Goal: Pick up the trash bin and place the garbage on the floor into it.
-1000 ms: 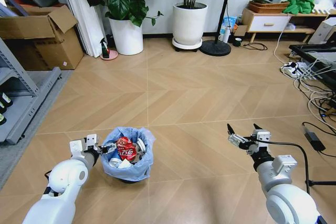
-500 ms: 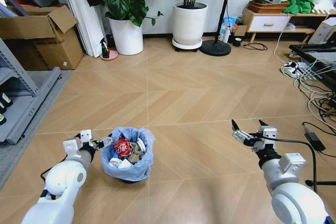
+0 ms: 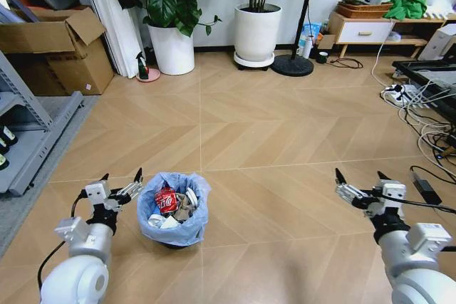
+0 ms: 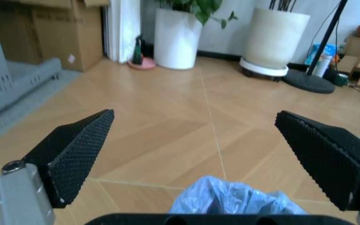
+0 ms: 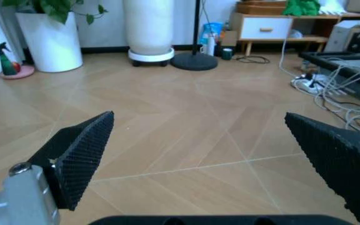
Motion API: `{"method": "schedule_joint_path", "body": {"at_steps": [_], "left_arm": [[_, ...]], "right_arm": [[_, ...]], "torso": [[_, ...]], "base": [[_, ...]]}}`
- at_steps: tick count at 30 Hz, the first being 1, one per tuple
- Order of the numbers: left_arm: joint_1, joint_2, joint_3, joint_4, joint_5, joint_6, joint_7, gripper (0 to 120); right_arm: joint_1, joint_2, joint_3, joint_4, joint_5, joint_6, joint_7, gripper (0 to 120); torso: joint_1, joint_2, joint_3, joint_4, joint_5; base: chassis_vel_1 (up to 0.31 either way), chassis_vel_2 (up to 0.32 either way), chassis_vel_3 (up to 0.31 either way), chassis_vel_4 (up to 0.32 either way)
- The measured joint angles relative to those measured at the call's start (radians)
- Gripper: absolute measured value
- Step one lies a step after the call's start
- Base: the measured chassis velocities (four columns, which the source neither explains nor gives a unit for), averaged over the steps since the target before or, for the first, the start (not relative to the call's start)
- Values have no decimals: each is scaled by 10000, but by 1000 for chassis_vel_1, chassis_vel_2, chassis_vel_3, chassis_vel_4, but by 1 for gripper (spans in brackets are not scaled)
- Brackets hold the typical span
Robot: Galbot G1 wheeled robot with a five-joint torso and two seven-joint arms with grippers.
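The trash bin (image 3: 173,209) stands on the floor (image 3: 271,133) at the lower left of the head view, a small dark bin lined with a wrinkly light-blue bag. Garbage fills it: a red can (image 3: 167,200), white paper wads and grey wrappers. My left gripper (image 3: 121,182) hovers open just left of the bin's rim, empty. In the left wrist view the bag's blue edge (image 4: 230,199) shows below the spread fingers (image 4: 73,152). My right gripper (image 3: 358,181) is open and empty over bare floor at the lower right, far from the bin.
Two large white plant pots (image 3: 172,49) (image 3: 256,32) and a green spray bottle (image 3: 142,66) stand at the back wall. A cardboard box (image 3: 57,48) and grey shelving (image 3: 28,126) line the left. Cables and a power strip (image 3: 417,115) lie at right. A fan base (image 3: 292,65) sits behind.
Both arms have drawn back and outward. The left gripper has risen from the bin's rim and stands open beside it; the right gripper has shifted right and down.
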Motion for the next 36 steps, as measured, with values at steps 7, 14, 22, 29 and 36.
{"method": "schedule_joint_path", "body": {"at_steps": [7,14,22,29,36], "left_arm": [[698,-415,75,-686,682,-85,85,100],[1036,-478,46,-819,765,-269,175,100],[1510,-726,262,-859,1028,-663,90,100],[1527,-746,268,-866,1047,-675,66,100],[1509,-742,273,-864,1046,-669,60,100]], "right_arm": [[-726,812,360,518,-986,583,-866,100],[-1219,1109,725,521,-1214,1158,-1436,100],[-1341,1239,678,447,-1431,1489,-1597,100],[-1268,1230,628,410,-1500,1488,-1571,100],[-1254,1217,616,397,-1500,1476,-1551,100]], "torso": [[0,0,0,0,-4],[0,0,1,0,-1],[0,0,1,1,0],[0,-2,1,0,-1],[0,-2,2,1,-1]], "base": [[0,0,0,0],[0,0,0,0],[0,0,0,0],[0,0,0,0],[0,0,0,0]]}}
